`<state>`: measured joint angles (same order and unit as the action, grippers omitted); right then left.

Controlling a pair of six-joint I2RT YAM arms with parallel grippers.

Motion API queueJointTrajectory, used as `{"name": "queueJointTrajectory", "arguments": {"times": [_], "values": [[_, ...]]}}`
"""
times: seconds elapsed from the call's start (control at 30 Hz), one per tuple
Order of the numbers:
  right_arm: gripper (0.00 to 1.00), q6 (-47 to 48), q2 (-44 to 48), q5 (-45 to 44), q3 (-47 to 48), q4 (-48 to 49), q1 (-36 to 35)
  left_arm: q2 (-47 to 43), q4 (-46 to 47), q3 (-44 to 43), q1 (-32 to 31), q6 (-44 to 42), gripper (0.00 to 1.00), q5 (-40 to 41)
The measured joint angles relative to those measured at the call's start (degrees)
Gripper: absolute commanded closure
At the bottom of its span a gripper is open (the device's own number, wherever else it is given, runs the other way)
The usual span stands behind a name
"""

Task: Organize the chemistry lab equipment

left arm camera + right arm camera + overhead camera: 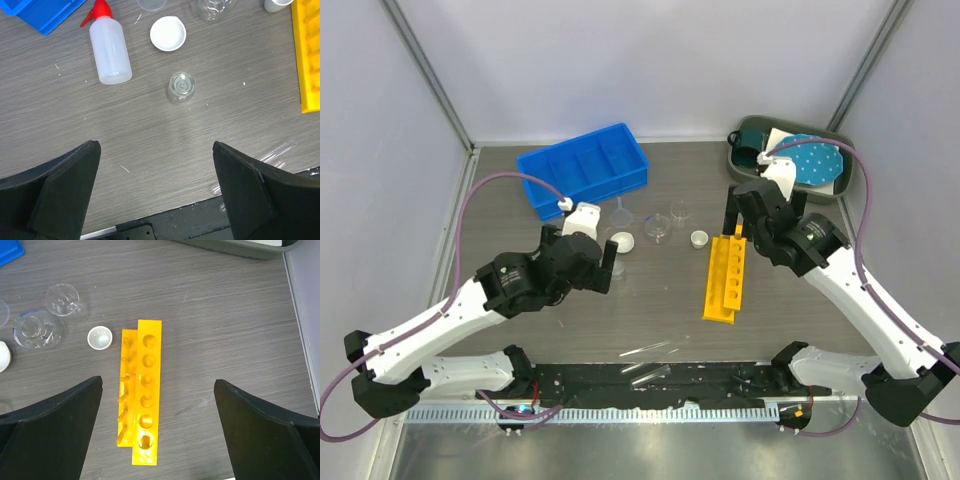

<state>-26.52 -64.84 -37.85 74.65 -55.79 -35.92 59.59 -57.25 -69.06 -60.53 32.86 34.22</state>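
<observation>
The right pincer (157, 384) hangs wide open and empty directly above the long yellow plastic tube rack (142, 390). The rack's long axis runs away from the arm bases, so the jaws straddle its narrow width; this arm is plainly the nearer one. A small white round dish (99, 337) sits just beside the rack's far left end and could be nudged, in my judgement.

The left pincer (155, 150), likewise open and empty, faces a small clear glass beaker (181, 86) standing ahead on the grey wood-grain surface (150, 125), roughly centred between the jaws. The white squeeze bottle with red nozzle (111, 50) is near the beaker's left, with a wider white round dish (168, 33) beyond. The blue compartmented plastic bin (583, 168) lies farther back.
</observation>
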Motion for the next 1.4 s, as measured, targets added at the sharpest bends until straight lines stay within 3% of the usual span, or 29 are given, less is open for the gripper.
{"name": "queueJointTrajectory", "arguments": {"times": [0.2,0.4,0.67,0.87,1.4], "values": [[0.0,-1.46,-0.17,0.42,1.75,-1.31,0.04,-0.74,0.81,2.25,0.0,-2.38,0.0,-3.61],[0.0,0.44,1.75,6.58,1.44,-2.64,0.04,0.61,0.87,4.28,-1.38,-3.78,0.05,-8.76],[0.0,3.93,5.99,14.56,-0.72,-3.23,0.04,6.12,3.76,5.16,-14.62,-3.21,0.13,-7.72],[0.0,4.07,5.62,19.58,-4.39,-3.5,0.04,9.9,7.82,10.8,-22.82,-1.4,0.16,-4.42],[0.01,4.24,8.2,24.79,-6.97,-3.26,0.04,17.64,20.22,23.12,-23.34,4.66,0.18,-6.69]]}}
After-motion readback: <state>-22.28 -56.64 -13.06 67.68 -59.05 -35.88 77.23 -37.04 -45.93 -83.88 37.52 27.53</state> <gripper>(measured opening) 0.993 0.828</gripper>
